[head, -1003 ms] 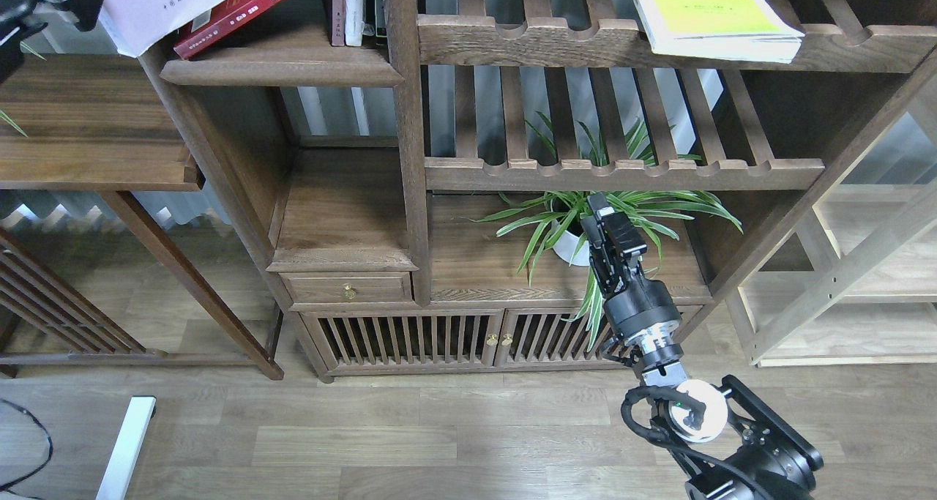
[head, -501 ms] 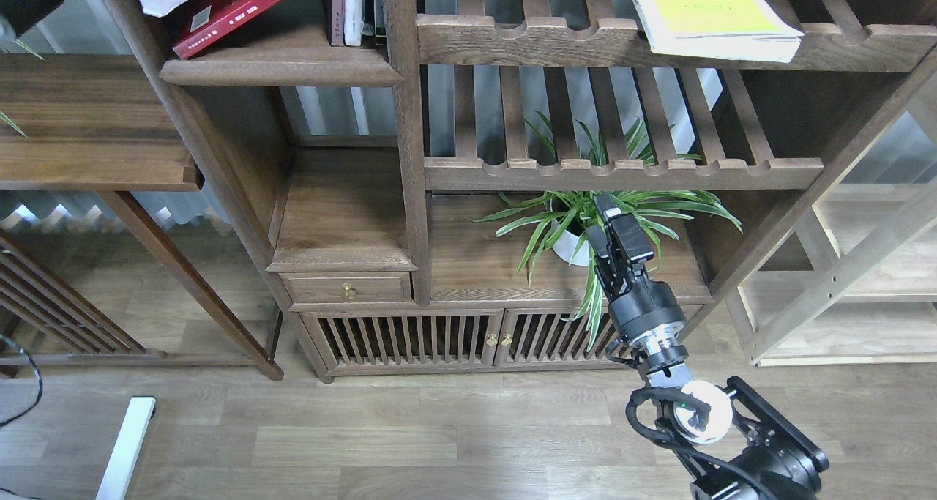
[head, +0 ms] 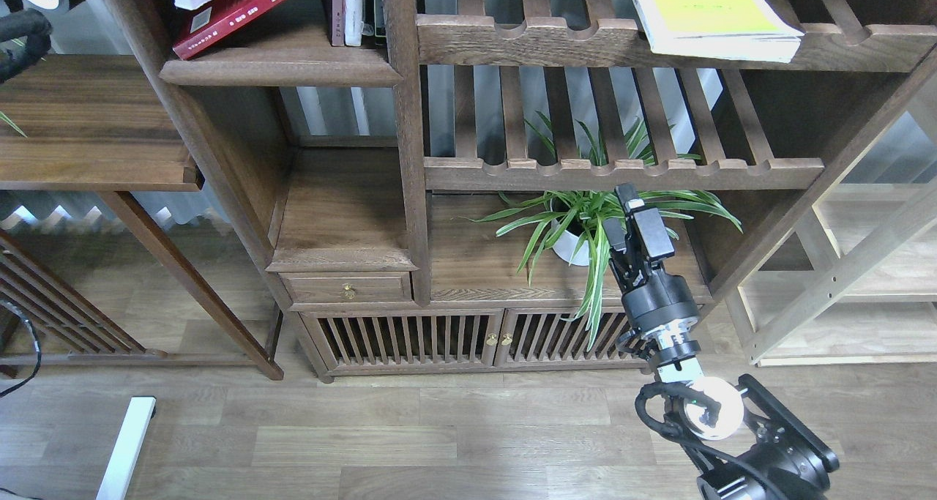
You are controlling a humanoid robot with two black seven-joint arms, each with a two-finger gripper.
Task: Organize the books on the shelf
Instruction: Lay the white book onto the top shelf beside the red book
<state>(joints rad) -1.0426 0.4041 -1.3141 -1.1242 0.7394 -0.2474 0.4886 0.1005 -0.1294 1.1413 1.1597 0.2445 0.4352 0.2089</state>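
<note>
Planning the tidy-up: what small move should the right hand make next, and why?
Probably rise toward the yellow-green book: it lies flat on the slatted rack, while the right hand hangs low before the plant.

The robot's right arm (head: pixel 662 313) is matte black with a silver wrist ring, a white rounded joint cap wrapped by a looping black cable, and a blocky black claw (head: pixel 635 225) at its far end.

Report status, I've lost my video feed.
Right hand empty, low by the potted plant. Left hand partly in view at the top left. Red book leaning on the shelf; yellow book on the slatted rack.
</note>
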